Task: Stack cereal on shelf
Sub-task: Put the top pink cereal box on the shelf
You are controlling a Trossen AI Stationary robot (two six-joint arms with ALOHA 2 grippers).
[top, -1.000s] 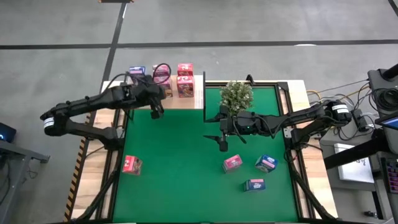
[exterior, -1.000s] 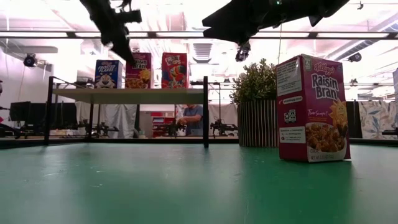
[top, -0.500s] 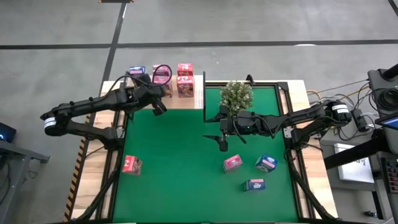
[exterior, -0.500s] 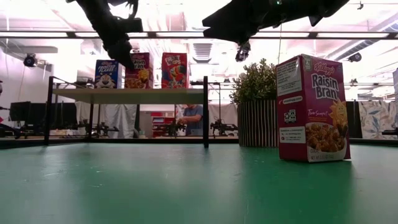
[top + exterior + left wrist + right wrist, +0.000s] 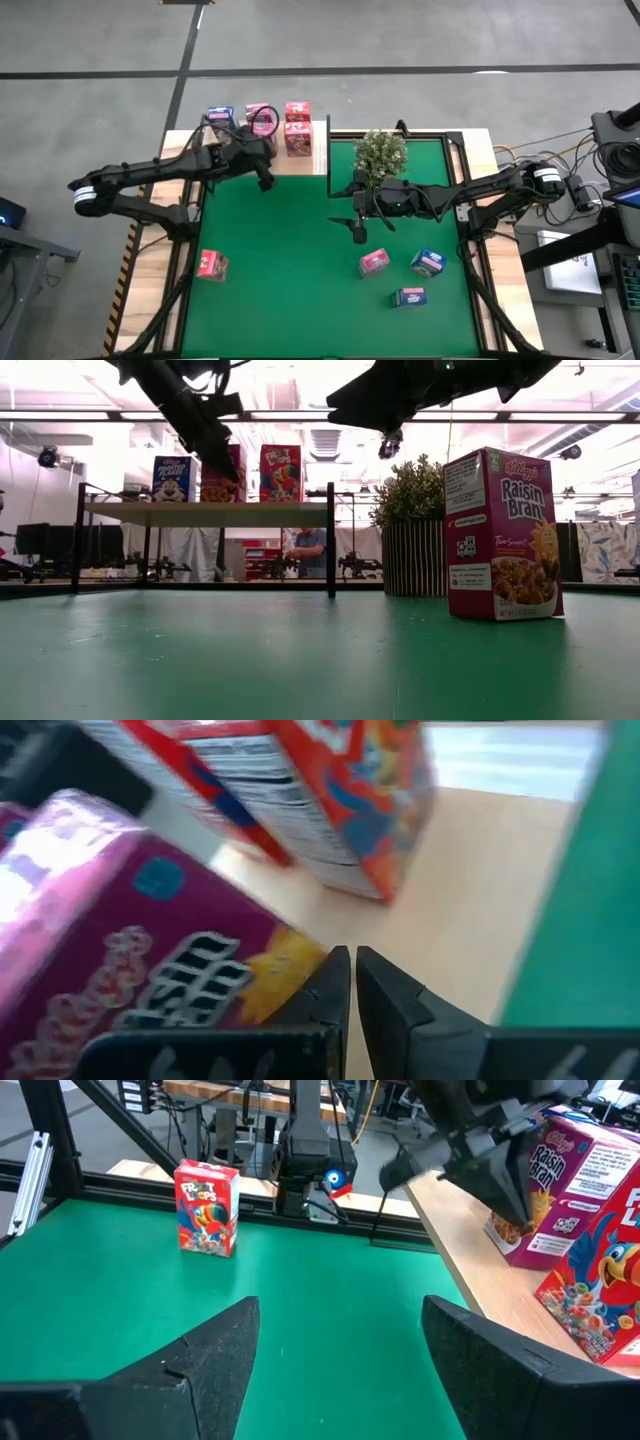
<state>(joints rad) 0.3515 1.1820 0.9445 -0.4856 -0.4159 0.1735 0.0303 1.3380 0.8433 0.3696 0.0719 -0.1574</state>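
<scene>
- Pale wood shelf (image 5: 300,160) held five cereal boxes; the left claw (image 5: 266,183), pressed together and empty, should have nudged the pink box (image 5: 150,970) gently.
- Right claw (image 5: 357,229) waited spread, mid-counter.

The shelf (image 5: 300,160) carries five boxes: a blue box (image 5: 219,116), two pink boxes one behind the other and two red boxes one behind the other, with bare wood toward the black upright (image 5: 328,145). The left gripper (image 5: 265,180), fingers closed, hangs over the shelf's front edge, just before the front pink box. On the green mat (image 5: 290,260) the middle lies open. The potted plant (image 5: 380,152) stands at the mat's back edge beside the upright, and the right gripper (image 5: 357,222), fingers spread, hovers just in front of it. Three boxes (image 5: 374,262) cluster on the mat's right; a lone red box (image 5: 212,265) sits at its left edge.
</scene>
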